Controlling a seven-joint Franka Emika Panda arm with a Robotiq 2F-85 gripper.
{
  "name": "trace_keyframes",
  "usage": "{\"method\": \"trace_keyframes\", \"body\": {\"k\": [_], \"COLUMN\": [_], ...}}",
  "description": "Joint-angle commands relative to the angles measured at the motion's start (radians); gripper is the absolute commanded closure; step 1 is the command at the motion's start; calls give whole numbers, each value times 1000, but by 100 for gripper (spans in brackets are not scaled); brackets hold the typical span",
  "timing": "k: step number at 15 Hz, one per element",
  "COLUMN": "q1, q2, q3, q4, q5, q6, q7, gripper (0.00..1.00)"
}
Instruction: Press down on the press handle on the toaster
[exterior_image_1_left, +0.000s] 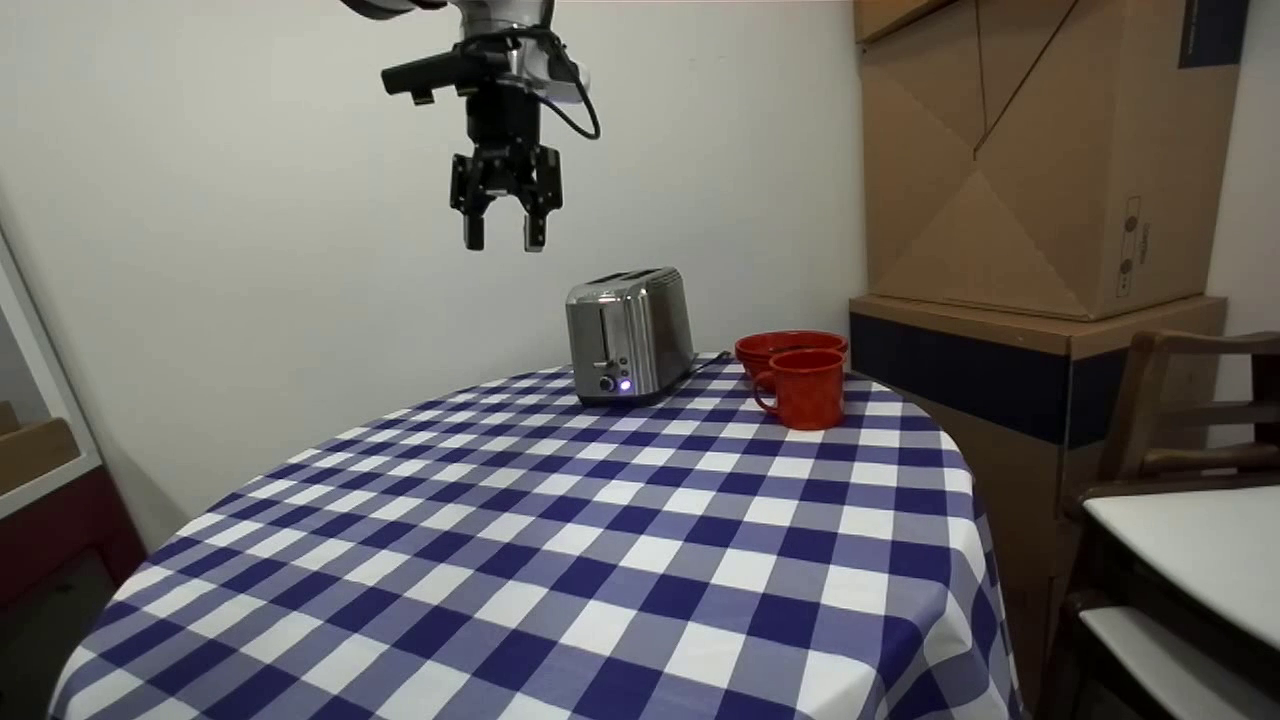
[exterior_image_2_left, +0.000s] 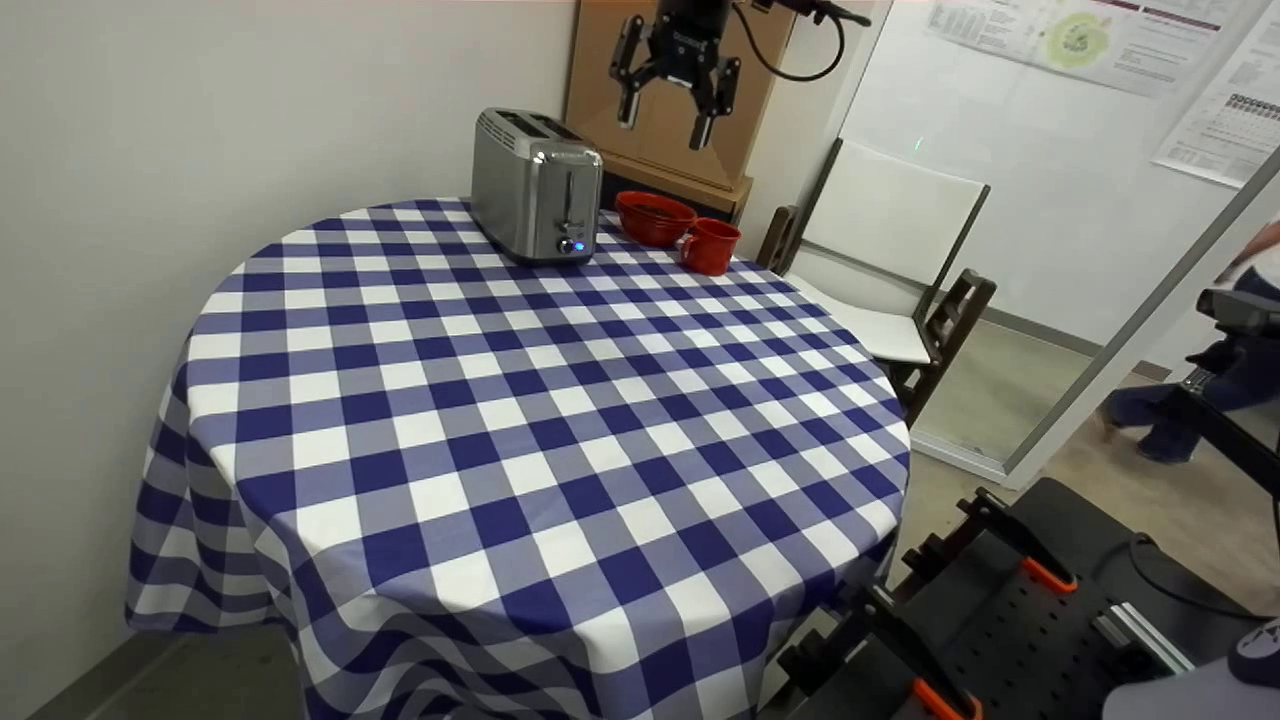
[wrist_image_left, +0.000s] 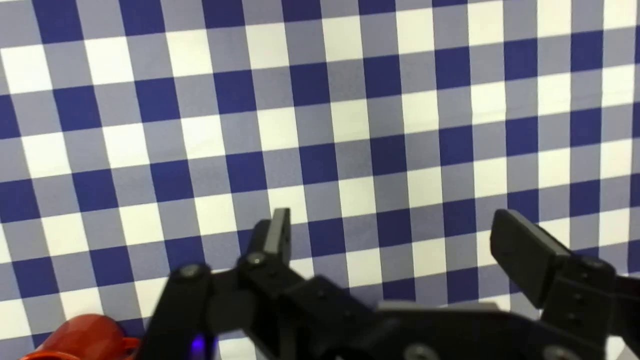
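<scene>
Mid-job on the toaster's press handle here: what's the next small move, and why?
I'd probably pause with the open gripper clear of the toaster and check the press handle before pushing. In both exterior views the gripper hangs apart from the toaster; the handle appears to sit low in its slot, and the toaster's light glows, so it may already be down.

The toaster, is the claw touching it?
No, in an exterior view the claw hangs open, with wall showing between it and the toaster.
</scene>
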Motion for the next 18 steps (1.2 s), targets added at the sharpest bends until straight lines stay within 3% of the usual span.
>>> {"method": "trace_keyframes", "body": {"k": [1, 4, 6, 7, 18], "q1": [-8, -12, -15, -7, -8], "q2": [-186, -314, -398, -279, -283], "q3": [9, 12, 8, 5, 5], "q4": [-243, -392, -494, -346, -362], "q5": [-26, -39, -31, -27, -27], "q6": [49, 97, 198, 103, 112], "q7": [-143, -263, -314, -258, -262], "gripper": [0, 0, 0, 0, 0]}}
